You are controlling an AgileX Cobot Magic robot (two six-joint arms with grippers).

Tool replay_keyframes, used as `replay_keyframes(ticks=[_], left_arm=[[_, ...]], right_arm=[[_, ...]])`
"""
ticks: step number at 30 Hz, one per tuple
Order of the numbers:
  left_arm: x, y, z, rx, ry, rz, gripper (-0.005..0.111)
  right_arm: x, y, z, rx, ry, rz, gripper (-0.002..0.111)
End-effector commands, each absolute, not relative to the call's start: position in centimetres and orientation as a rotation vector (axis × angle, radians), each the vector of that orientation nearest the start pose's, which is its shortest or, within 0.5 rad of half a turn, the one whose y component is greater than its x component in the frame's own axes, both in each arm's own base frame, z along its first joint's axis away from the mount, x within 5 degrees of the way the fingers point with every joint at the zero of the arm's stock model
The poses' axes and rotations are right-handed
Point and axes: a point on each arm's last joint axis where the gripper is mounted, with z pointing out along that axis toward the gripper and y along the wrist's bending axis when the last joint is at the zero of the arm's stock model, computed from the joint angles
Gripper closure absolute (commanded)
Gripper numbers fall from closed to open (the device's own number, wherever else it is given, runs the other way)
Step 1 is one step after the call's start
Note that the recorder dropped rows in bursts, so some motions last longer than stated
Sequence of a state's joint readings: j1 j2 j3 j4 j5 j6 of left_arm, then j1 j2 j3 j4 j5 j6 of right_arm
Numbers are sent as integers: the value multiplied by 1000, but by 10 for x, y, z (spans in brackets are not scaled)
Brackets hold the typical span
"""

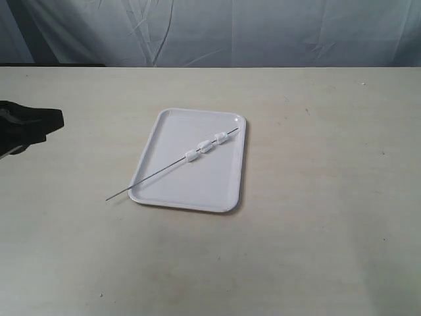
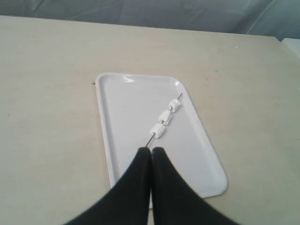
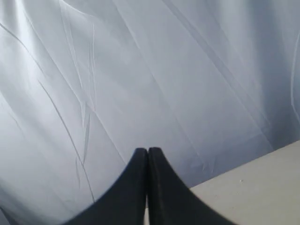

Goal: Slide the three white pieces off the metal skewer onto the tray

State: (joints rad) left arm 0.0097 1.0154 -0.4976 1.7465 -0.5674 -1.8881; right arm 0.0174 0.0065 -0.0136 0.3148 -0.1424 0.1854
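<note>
Pale beige tabletop [image 1: 316,230], backed by a wrinkled grey-blue curtain [image 1: 263,33], carries a white tray [image 1: 197,187] near its middle. The metal skewer [image 1: 164,168] lies slantwise across the tray. Its far end sits close to the tray's far right corner, and its near end pokes out over the near left rim, above the table. The three white pieces [image 1: 206,146] are threaded on the far half of the rod in a short row with small gaps between them, over the tray's floor.

The left gripper [image 2: 151,151] has its two black fingers pressed flat together with nothing between them. In the left wrist view its tips point along the skewer toward the pieces. The exterior view shows it as a dark shape at the left edge, well apart from the tray.

The right gripper [image 3: 148,151] is likewise closed and empty. It faces the curtain, with only a corner of the table showing beyond it, and it does not appear in the exterior view.
</note>
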Motion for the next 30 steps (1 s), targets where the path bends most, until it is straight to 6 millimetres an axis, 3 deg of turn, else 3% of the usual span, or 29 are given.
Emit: replay_keyframes(ticks=[1, 6, 10, 13, 16, 20, 26, 30], left_arm=[[201, -47, 255, 196, 2115, -683, 107], [209, -50, 265, 314, 2067, -647, 107], [212, -47, 270, 345, 2031, -538, 107], [219, -34, 270, 212, 2037, -398, 107], [225, -18, 271, 105, 2019, -199, 107], [227, -3, 266, 44, 2016, -8, 107], [217, 3, 226, 1, 2150, 53, 107], [223, -17, 222, -35, 2205, -264, 107]], right_arm=[[51, -1, 244, 359, 1314, 433, 109], [50, 2, 275, 268, 1393, 369, 109], [57, 4, 316, 148, 1482, 248, 109], [69, 6, 339, 87, 1566, 198, 109], [95, 7, 353, 68, 1674, 184, 109], [141, 10, 347, 69, 1923, 192, 109], [210, 16, 307, 120, 2280, 262, 109], [227, 31, 291, -13, 2336, 302, 109]])
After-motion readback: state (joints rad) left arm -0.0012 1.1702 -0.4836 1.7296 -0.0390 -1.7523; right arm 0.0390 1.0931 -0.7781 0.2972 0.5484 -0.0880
